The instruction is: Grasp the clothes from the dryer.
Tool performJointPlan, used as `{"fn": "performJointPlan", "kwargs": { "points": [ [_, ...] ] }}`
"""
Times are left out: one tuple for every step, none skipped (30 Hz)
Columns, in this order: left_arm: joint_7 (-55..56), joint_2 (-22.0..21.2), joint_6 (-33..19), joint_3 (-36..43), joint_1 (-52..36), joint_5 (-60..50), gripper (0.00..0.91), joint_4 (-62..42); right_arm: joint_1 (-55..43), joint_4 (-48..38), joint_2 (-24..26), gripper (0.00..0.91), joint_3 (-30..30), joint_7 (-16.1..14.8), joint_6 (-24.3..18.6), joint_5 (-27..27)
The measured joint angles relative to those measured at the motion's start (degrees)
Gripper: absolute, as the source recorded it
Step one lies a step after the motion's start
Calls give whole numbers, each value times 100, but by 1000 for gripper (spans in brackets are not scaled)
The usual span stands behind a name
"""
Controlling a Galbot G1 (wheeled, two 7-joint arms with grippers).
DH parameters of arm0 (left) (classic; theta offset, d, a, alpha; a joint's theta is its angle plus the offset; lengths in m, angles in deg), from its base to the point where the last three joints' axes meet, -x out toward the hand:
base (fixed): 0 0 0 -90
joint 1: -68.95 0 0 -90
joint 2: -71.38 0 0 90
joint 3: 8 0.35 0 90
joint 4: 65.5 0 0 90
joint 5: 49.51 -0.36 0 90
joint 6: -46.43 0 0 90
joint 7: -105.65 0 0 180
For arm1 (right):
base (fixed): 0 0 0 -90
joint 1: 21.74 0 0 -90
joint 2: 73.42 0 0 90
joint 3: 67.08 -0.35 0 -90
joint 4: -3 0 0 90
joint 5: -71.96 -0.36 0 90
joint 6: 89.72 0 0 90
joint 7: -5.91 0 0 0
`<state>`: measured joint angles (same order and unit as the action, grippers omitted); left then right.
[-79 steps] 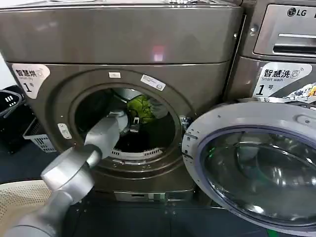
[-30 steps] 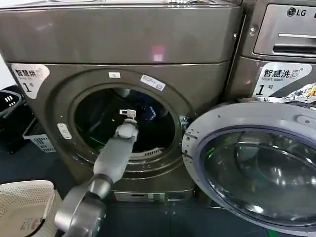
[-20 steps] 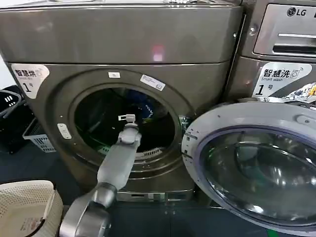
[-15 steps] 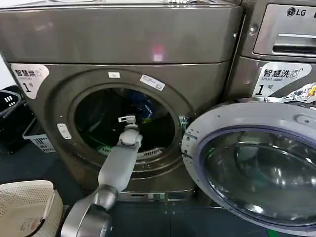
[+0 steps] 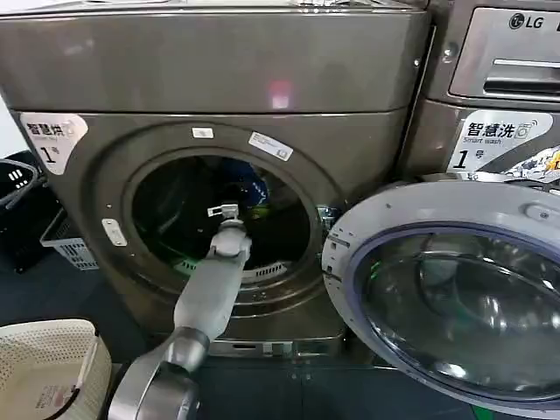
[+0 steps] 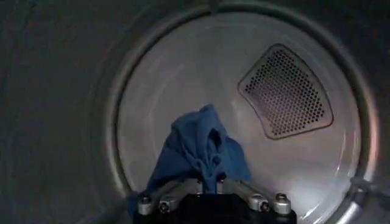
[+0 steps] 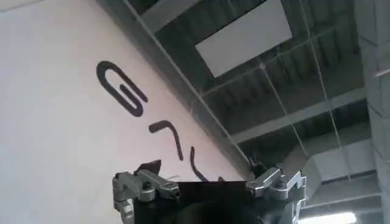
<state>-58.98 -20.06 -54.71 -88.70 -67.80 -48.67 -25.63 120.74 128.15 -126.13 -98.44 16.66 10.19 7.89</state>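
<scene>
One drum stands open: the dryer (image 5: pixel 210 70) has its door (image 5: pixel 455 297) swung out to the robot's right, leaving the round mouth free. The left arm reaches in through the lower middle of that mouth, with room all round between it and the rim. The left gripper (image 5: pixel 225 211) sits just inside the opening.

In the left wrist view the left gripper (image 6: pixel 207 182) is clenched on the clothes (image 6: pixel 201 146), a blue bundle gathered to a pinch between its fingers. The bundle rises in a peak in front of the pale back wall of the drum. A perforated vent (image 6: pixel 286 91) is set in that wall, apart from the cloth. From the head camera the clothes (image 5: pixel 255 188) show as a blue patch in the dark, just beyond the gripper and nearer the top of the mouth.

Whether the cloth touches the drum wall cannot be told.

The right gripper (image 7: pixel 207 185) is raised well away from the machine, facing a lettered wall and the ceiling, its fingers (image 7: pixel 141 182) spread wide with nothing between them.

On the floor to the robot's left, a white basket (image 5: pixel 44 359) stands below the dryer front, clear of the arm. The open door stands in front of the neighbouring LG machine (image 5: pixel 499 87).
</scene>
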Motion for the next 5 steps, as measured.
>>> {"fn": "performJointPlan", "kwargs": {
  "points": [
    [2, 0, -1, 0, 0, -1, 0, 4, -1, 0, 0, 907, -3, 0, 9, 0],
    [7, -3, -2, 0, 0, -2, 0, 10, -2, 0, -1, 907, -5, -1, 16, 0],
    [9, -10, -4, -1, 0, -2, 0, 11, -2, 0, -2, 907, -9, -1, 23, 0],
    [10, -16, -7, -3, 0, -5, 0, 11, 0, 0, -3, 907, -19, -2, 27, 0],
    [11, -22, -8, -5, 0, -7, 0, 11, 4, 0, -3, 907, -29, -3, 27, 0]
  ]
}}
